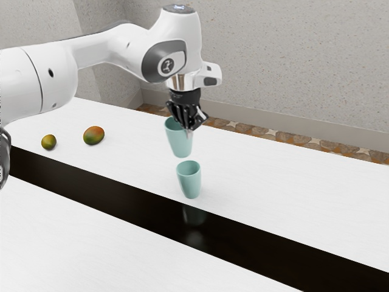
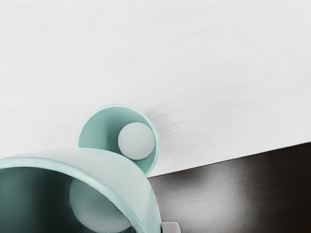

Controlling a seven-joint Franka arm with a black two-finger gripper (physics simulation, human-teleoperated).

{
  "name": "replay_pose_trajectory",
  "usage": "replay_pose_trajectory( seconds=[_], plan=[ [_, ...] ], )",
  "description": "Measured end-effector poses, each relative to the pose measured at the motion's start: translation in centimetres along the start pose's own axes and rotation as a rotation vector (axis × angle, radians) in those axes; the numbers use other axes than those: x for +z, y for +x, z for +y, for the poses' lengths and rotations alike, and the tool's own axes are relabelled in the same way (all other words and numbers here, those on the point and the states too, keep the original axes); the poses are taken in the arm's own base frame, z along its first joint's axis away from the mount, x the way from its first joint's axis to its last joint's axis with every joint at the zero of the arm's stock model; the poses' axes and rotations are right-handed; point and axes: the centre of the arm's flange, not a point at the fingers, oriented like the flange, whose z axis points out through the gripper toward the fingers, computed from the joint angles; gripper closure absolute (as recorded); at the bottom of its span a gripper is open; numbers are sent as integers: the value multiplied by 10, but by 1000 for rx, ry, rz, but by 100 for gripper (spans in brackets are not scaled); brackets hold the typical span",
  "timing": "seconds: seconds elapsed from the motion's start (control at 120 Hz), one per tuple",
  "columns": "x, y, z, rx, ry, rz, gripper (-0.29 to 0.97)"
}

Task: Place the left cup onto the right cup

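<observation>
A teal cup [image 1: 179,140] hangs in the air, upright, with my black gripper [image 1: 188,125] shut on its rim. A second teal cup [image 1: 189,178] stands upright on the white table [image 1: 292,182], just below the held one and slightly toward the exterior view's right. A small gap separates the two cups. In the wrist view the held cup [image 2: 87,194] is large and close under my hand, and the standing cup [image 2: 121,138] shows its open mouth beyond it, partly covered by the held cup.
Two small mango-like fruits [image 1: 93,135] [image 1: 48,142] lie on the table toward the exterior view's left. A black strip [image 1: 255,243] crosses the table just in front of the standing cup. A wall runs behind.
</observation>
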Motion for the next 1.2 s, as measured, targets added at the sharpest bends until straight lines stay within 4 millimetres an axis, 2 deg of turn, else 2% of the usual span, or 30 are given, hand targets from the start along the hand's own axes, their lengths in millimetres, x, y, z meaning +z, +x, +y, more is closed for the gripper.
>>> replay_pose_trajectory(
  seconds=[0.217,0.917,1.2],
  plan=[
    [17,5,9,2,12,-37,79],
    [77,44,-10,-33,9,-76,79],
    [101,48,-10,-24,9,-97,79]
  ],
)
